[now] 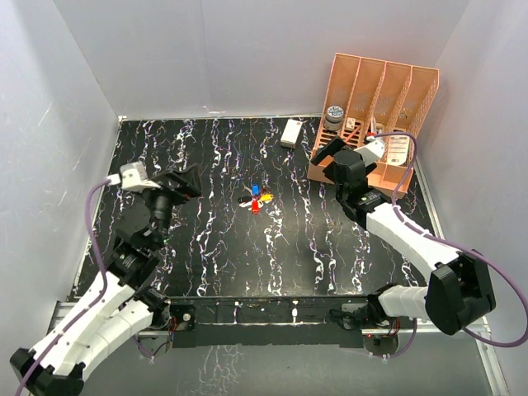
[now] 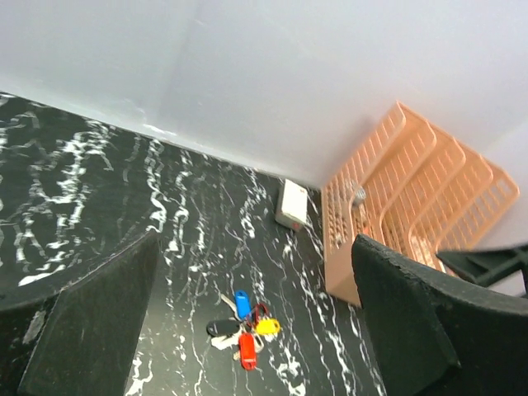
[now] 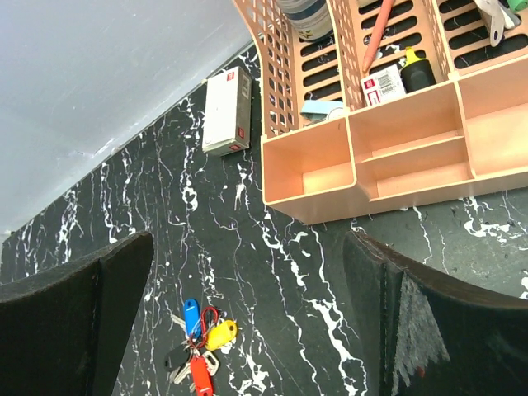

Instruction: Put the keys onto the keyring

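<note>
Hovering near the keys, both claws released

Keys [image 1: 256, 200] are lying bunched on the black marbled table [image 1: 206, 247], well left of the peach organiser [image 1: 375, 99] and nearer the arms than it. Keyring [image 3: 211, 317] is showing as a thin red loop between the blue and yellow heads; possibly threaded through them, too small to tell. Left gripper [image 1: 183, 183] is hanging far left of the organiser, fingers spread, holding nothing. Right gripper [image 1: 332, 157] is hanging at the organiser's front left corner, likewise spread and empty.

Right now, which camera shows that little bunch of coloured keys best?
The right wrist view: the keys look largest and sharpest there, each coloured head distinct, with the red keyring visible. The left wrist view shows them blurrier; the top view only as tiny specks.
</note>
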{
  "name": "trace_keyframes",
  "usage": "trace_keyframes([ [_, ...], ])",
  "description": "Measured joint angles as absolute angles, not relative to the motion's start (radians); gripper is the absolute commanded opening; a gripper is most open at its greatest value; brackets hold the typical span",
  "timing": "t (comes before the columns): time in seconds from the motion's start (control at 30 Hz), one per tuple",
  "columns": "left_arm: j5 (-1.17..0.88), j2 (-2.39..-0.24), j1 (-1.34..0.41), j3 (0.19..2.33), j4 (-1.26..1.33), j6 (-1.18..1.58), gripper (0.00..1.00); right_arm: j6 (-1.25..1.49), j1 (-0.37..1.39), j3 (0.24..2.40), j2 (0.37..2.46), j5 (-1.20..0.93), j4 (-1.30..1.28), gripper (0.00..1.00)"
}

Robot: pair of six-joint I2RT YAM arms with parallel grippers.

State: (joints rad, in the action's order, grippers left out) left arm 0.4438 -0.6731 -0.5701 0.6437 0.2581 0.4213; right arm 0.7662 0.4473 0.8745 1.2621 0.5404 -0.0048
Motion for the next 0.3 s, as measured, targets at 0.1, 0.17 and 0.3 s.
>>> trace_keyframes([
  [0.1,0.523,-0.593,-0.566,0.623,0.231,0.44,0.99,0.785,0.444,0.87,1.245,0.539,-0.012,0.98],
  [0.17,0.554,-0.572,-0.565,0.623,0.22,0.451,0.99,0.789,0.444,0.87,1.242,0.536,-0.016,0.98],
  [0.3,0.569,-0.585,-0.565,0.623,0.187,0.461,0.99,0.792,0.444,0.87,1.241,0.523,-0.025,0.98],
])
